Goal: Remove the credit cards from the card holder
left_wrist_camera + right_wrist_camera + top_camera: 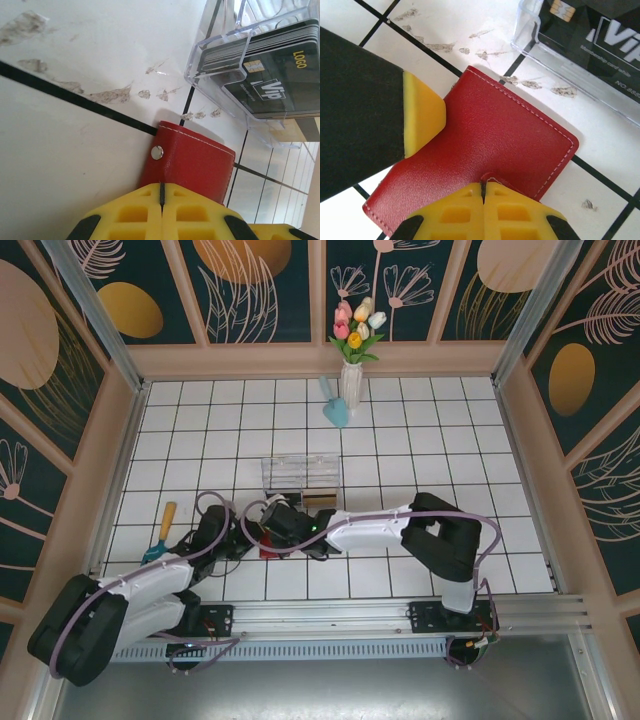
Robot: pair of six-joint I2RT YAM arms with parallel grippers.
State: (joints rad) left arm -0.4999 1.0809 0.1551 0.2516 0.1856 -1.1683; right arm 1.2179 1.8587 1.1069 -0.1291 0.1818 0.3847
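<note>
As the 2 arms reach low and inward, left fingers (196, 201) and right fingers (516, 200) pinch the card holder (505, 132).

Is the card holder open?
No, the card holder lies folded shut, red outside up, with no inner pockets showing.

A clear plastic box (300, 473) stands on the white tiled table (420, 440), near its middle. A small tan block (320, 500) lies inside the box on its near side. At the far edge stands a white vase (351, 385) with pink, yellow and white tulips (357, 325), and a light blue object (336, 408) leans close to its left. Near the left edge lies a small tool (163, 532) with a wooden handle and a teal blade. Brown smudges (112, 94) mark the tiles close to the box. Dark walls (260, 285) with painted plants surround the table.
</note>
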